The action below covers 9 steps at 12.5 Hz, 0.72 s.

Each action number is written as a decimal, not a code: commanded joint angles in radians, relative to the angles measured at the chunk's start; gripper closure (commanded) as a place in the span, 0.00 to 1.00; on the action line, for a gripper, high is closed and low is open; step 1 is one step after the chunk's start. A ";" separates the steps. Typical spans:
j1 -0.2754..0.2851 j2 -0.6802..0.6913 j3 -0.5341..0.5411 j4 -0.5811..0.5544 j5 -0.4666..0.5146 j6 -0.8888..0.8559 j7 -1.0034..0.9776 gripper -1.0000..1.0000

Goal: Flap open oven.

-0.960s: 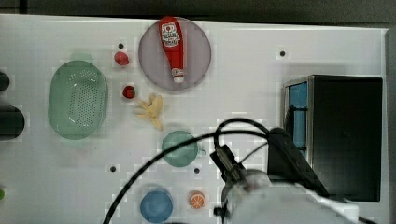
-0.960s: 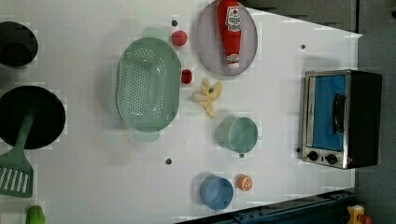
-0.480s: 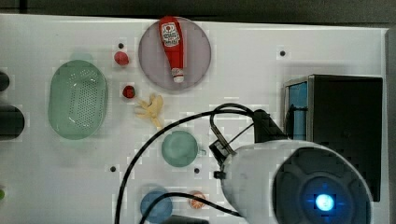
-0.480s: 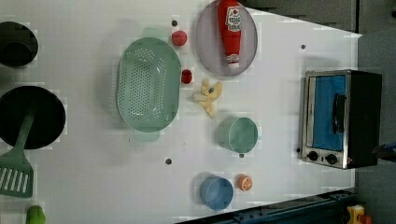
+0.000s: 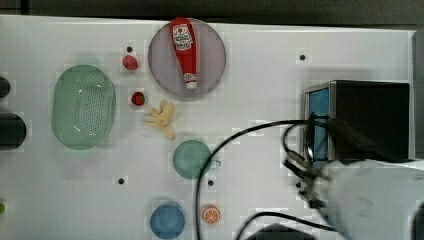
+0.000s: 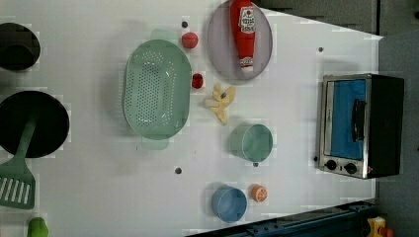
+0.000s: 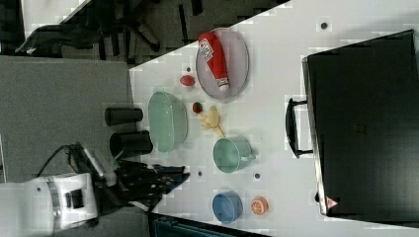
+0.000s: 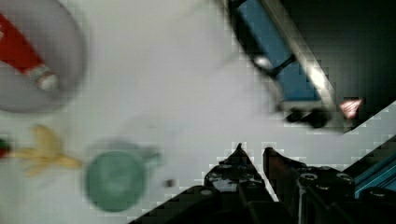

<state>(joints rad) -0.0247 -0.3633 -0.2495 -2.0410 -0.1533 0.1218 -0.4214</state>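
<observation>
— Over on the top view's right, what do you see?
— A boxy toaster oven [image 5: 370,120] with a matte black top, silver metal frame and blue glass door sits on the white counter [image 5: 260,100]. The robot's white arm [image 5: 380,200] has swung in just beside it since a second ago, trailing black cable.

— And the left view?
— The oven stands at the left view's right, door shut, its dark bar handle [image 6: 358,120] flat against the glass, black knobs beside it. So the flap isn't open yet.

— The right view?
— The handle juts from the front like a thin loop. A perforated green plastic colander [image 7: 168,122] and a glossy red ketchup bottle [image 7: 215,57] on a grey plate lie well apart from it.

— The wrist view?
— The black pincer [image 8: 252,163] has its tips nearly pressed together, a narrow gap left, pinching nothing. It has narrowed lately. I'd judge the approach is under way, with the handle still to be reached.
</observation>
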 commanded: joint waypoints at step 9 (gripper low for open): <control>-0.015 0.298 -0.176 -0.066 -0.053 0.424 -0.690 0.82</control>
<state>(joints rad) -0.0493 -0.0600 -0.4246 -2.1113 -0.2030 0.5088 -1.0049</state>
